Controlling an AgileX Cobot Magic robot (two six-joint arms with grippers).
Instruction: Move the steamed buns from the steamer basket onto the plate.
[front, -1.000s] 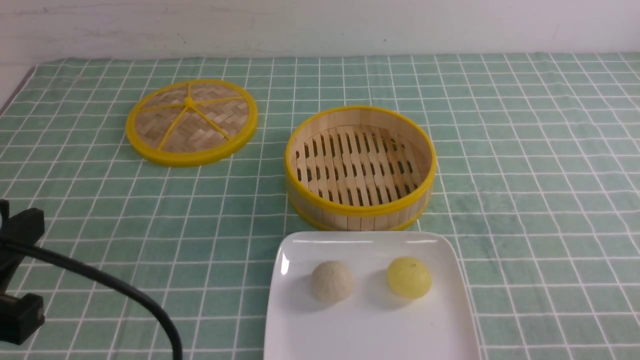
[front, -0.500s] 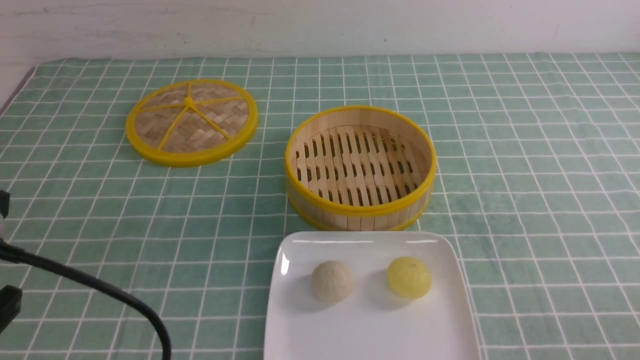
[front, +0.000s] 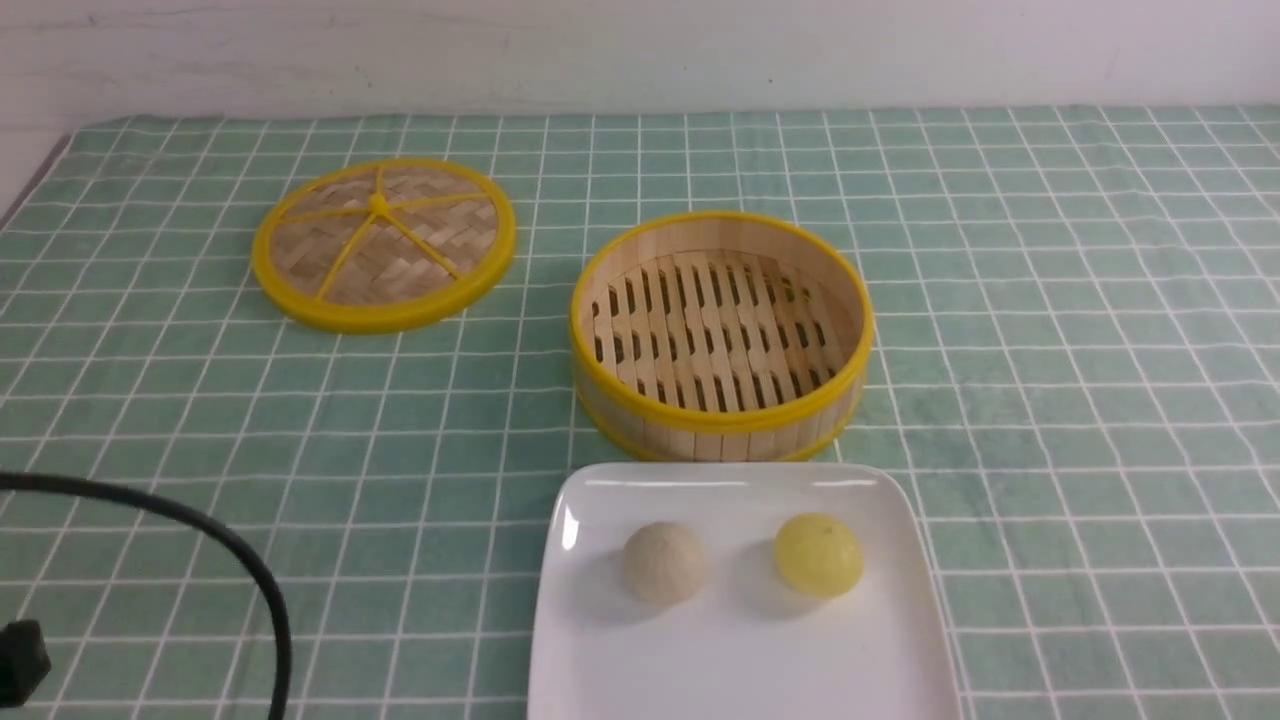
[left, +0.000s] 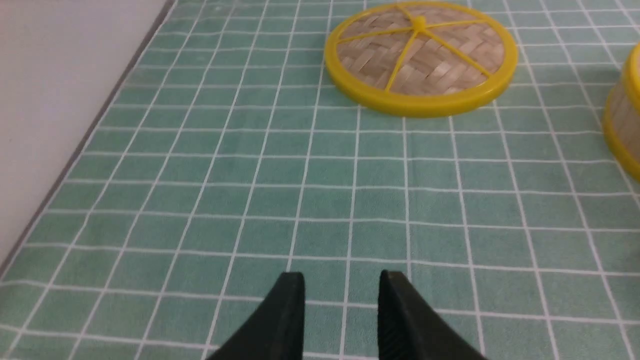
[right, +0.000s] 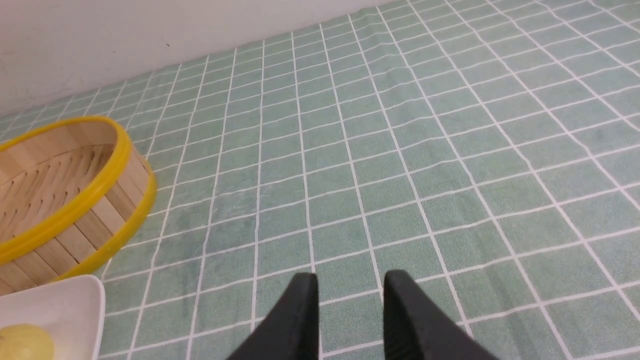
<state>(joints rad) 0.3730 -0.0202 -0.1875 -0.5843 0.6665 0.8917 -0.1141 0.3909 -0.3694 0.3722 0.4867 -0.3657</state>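
Two steamed buns rest side by side on the white plate (front: 740, 660): a cream-white bun (front: 664, 562) and a yellow bun (front: 818, 555). Just behind the plate stands the bamboo steamer basket (front: 720, 335), with nothing on its slatted floor. My left gripper (left: 341, 280) hovers open over bare cloth, well short of the lid, nothing between its fingers. My right gripper (right: 350, 280) is open too, over cloth to the right of the steamer basket (right: 65, 200); the plate's corner (right: 75, 305) and the yellow bun (right: 25, 342) show at that view's edge. Neither gripper's jaws show in the front view.
The flat woven lid (front: 383, 243) with yellow rim lies at the back left, also in the left wrist view as the lid (left: 421, 57). A black cable (front: 230, 560) arcs over the front left. The checked green cloth (front: 1050, 300) ends at a pale wall behind.
The left arm's black parts have drawn back out of the front view's left edge, leaving only the cable and a small black piece. Buns, basket and plate have not moved.
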